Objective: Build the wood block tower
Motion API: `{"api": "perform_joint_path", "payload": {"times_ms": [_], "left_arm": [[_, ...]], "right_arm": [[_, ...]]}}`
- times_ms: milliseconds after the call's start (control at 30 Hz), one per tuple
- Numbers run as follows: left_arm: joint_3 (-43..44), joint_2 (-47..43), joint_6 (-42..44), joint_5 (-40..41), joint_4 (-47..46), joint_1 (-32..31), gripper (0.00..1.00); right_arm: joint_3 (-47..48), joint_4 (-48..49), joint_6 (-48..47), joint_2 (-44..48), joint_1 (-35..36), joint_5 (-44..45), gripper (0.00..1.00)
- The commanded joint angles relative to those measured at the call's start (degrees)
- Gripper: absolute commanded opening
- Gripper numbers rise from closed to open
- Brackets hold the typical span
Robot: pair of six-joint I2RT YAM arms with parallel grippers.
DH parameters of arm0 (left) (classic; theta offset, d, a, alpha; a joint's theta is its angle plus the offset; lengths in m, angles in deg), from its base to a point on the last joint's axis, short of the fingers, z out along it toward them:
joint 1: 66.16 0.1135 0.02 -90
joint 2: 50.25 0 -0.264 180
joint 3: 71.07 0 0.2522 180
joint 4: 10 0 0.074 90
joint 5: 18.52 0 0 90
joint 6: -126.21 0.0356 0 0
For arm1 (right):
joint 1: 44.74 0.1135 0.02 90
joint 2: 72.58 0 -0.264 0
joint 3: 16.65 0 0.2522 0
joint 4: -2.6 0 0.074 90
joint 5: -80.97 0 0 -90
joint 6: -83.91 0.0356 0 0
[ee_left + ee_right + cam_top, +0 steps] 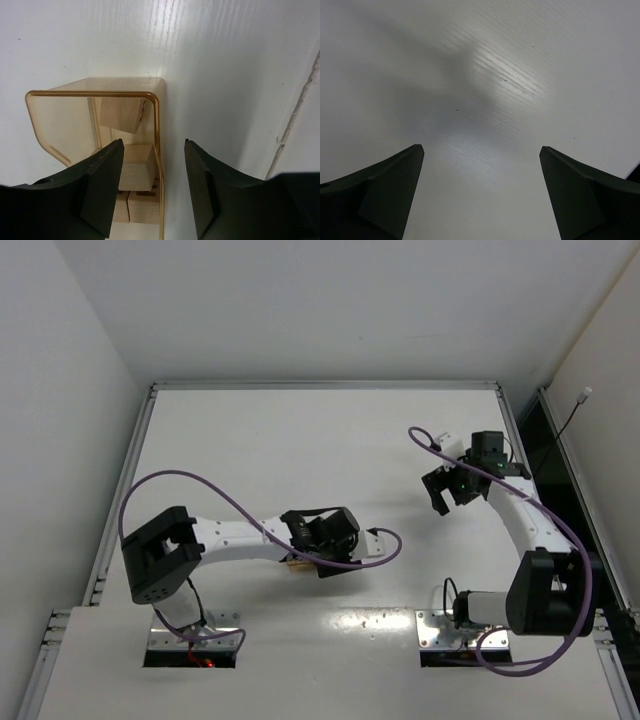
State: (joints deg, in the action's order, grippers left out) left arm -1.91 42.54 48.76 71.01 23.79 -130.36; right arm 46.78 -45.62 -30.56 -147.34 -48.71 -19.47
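Seen from above, a white tabletop (300, 440) walled on three sides carries two white robot arms with purple cables, bolted at its near edge.

The left arm reaches low towards the middle of the near half of the tabletop. Its dark left gripper (154, 143) hangs over a small translucent amber container (60, 115) that lies there, left of centre and not far from the near edge. From above only a sliver of tan shows under the gripper.

The left wrist camera looks down into the container, where the wood blocks (136, 167) lie loose: small, plain, light-tan cubes. One tilted block (120, 114) leans at the container's far end. Another lies in the middle, and two more sit side by side at the nearer end, partly hidden by a finger. The gripper's jaws are partway apart and straddle the container's right-hand wall, one finger over the blocks and one outside. Neither finger is touching the wall or a block.

The right arm bends over the right side of the tabletop. The right gripper (481, 150) has its jaws spread wide above bare white surface, holding nothing.
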Motion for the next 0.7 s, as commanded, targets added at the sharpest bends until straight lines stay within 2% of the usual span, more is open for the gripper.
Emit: {"api": "perform_joint_path", "payload": {"times_ms": [0, 33, 67, 133, 167, 333, 400, 467, 667], "left_arm": [[-0.8, 0.3, 0.1, -1.5, -2.1, -0.2, 0.47], [-0.8, 0.9, 0.1, -1.5, -2.1, -0.2, 0.43], [-0.8, 0.9, -0.4, -1.5, -2.7, -0.2, 0.33], [-0.8, 1.7, -0.4, -1.5, -2.7, -0.2, 0.26], [-0.8, 1.7, -0.4, -1.5, -2.7, -0.2, 0.19], [0.5, 0.3, -2.4, -3.7, -1.6, 1.9, 0.16], [3.8, -0.5, -4.7, -5.7, 1.0, 4.7, 0.08], [8.5, -0.5, -6.5, -11.6, 2.9, 8.8, 0.00], [22.8, 4.6, -10.3, -30.6, 11.1, 18.8, 0.00]], "right_arm": [[0.0, 2.0, -0.8, -1.1, 0.4, 0.4, 0.99], [0.0, 2.0, -0.8, -1.1, 0.4, 0.4, 0.99], [0.0, 2.0, -0.8, -1.6, 0.4, 0.4, 0.99], [0.0, 2.0, -0.8, -1.6, 0.4, 0.4, 0.99], [0.0, 2.0, -0.8, -1.6, 0.4, 0.4, 0.99], [0.0, 2.0, -0.8, -2.1, -0.2, 0.4, 0.99], [0.0, 2.0, -0.8, -2.1, -0.2, 0.4, 0.99], [-0.5, 2.0, 0.3, -2.1, -0.2, -0.1, 0.99], [-1.6, 2.0, 2.4, -2.1, 0.4, -1.2, 0.99]]}}
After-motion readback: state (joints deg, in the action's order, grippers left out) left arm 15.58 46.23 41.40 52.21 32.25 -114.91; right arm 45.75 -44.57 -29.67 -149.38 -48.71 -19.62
